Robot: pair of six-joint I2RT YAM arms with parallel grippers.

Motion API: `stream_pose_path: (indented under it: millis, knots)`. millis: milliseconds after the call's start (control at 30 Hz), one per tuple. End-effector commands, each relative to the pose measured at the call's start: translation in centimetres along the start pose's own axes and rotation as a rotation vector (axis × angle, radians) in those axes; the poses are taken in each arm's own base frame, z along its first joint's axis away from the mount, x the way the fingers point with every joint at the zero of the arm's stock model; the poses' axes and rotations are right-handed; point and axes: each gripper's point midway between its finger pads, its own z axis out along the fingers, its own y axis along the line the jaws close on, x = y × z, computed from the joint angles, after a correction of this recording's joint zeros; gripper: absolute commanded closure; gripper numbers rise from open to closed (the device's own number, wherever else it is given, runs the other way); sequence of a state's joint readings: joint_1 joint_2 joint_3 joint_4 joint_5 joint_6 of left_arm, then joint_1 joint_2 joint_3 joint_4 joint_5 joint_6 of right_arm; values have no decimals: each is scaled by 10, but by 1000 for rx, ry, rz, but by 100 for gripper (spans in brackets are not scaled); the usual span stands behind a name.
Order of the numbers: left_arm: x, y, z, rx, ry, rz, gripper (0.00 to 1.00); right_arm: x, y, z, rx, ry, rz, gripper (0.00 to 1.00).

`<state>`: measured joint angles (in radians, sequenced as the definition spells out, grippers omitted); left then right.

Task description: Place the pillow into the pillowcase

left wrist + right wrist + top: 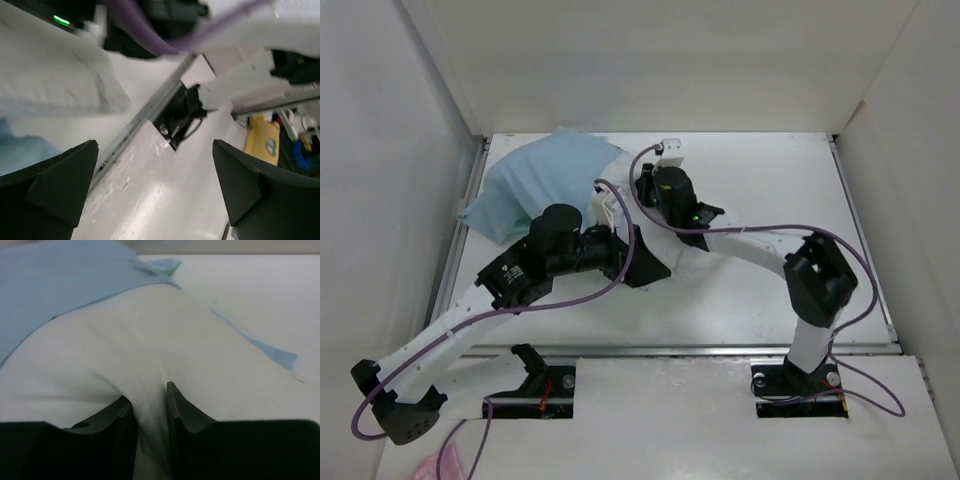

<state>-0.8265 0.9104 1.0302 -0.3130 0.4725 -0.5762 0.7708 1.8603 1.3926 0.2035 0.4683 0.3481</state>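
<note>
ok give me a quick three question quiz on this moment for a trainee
1. Fill in: seen from above, the pillowcase lies at the far ____ corner of the table.
2. True or false: the left gripper is open and holding nothing.
3. What is the right gripper pinching?
A) the pillow
B) the pillowcase
C) a cable

Key: 1 left; 2 true; 3 A
</note>
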Motion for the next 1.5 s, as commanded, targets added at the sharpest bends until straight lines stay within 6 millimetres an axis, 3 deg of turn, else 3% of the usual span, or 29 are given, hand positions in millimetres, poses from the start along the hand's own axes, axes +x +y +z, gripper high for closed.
stream_pose_path:
  millis: [0,33,67,133,167,233,300,367,400,433,467,500,533,600,633,667,733,767,800,833,900,933,967,1033,1133,1200,1267,1400,1467]
  knots:
    - [-38,24,-13,-242,-130,-15,0,-2,43,-49,-375,10,-5,65]
    - [-52,20,-18,-257,-181,-5,0,-18,47,-68,-420,-13,4,57]
    - [-65,26,-23,-308,-237,-1,0,-17,46,-77,-439,-4,17,40]
    - [-77,34,-32,-380,-296,-1,0,-6,49,-98,-513,38,8,25]
    - [-93,46,-45,-476,-379,0,0,-23,46,-106,-524,6,2,15]
    - [-99,76,-60,-648,-430,-29,0,-37,44,-112,-544,-8,-37,11]
    - [-118,106,-82,-844,-536,-63,0,-47,27,-105,-493,-10,-73,4]
    - [-128,150,-84,-1017,-521,-76,0,-66,10,-93,-461,-16,-75,1]
    - [-143,157,-87,-1046,-536,-81,0,-57,4,-78,-454,25,-86,1]
    - [-148,188,-77,-1115,-481,-101,0,-56,-1,-69,-458,53,-84,1]
    - [-156,199,-72,-1125,-449,-75,0,-73,-4,-60,-471,47,-78,1]
    - [-171,199,-65,-1089,-439,-76,0,-52,-7,-44,-477,107,-77,1]
    - [-171,222,-47,-1110,-377,-86,0,-43,-5,-39,-498,131,-99,1]
    - [-180,238,-37,-1115,-336,-73,0,-28,-6,-30,-527,175,-123,1]
    - [-193,235,-30,-1089,-323,-35,0,-10,-8,-22,-532,212,-131,2]
    - [-189,255,-15,-1099,-260,-25,0,-2,-8,-19,-541,229,-139,2]
    - [-203,260,-9,-1120,-246,3,0,25,-8,-21,-582,290,-144,4]
    - [-192,284,-3,-1173,-176,-19,0,44,2,-32,-642,324,-184,5]
    - [-194,290,0,-1193,-160,-11,0,47,7,-34,-660,320,-212,6]
    - [-197,296,3,-1211,-154,-10,0,68,4,-39,-650,355,-237,6]
    - [-203,311,13,-1241,-125,9,4,67,11,-54,-666,316,-328,6]
    - [-201,316,14,-1260,-105,6,6,85,11,-63,-646,335,-345,6]
    - [-210,316,13,-1277,-123,12,8,78,15,-71,-662,307,-358,6]
    - [-200,335,13,-1351,-70,22,16,79,14,-76,-661,302,-345,6]
    - [-190,349,4,-1435,-12,42,18,82,7,-77,-631,305,-339,6]
    - [-172,353,8,-1403,87,65,19,78,1,-71,-580,296,-346,6]
    - [-172,346,4,-1385,95,82,21,76,-2,-69,-557,295,-349,6]
    - [-163,343,-10,-1413,108,103,39,75,-4,-67,-539,291,-351,6]
    - [-158,343,-7,-1383,143,122,69,69,-5,-64,-521,277,-353,6]
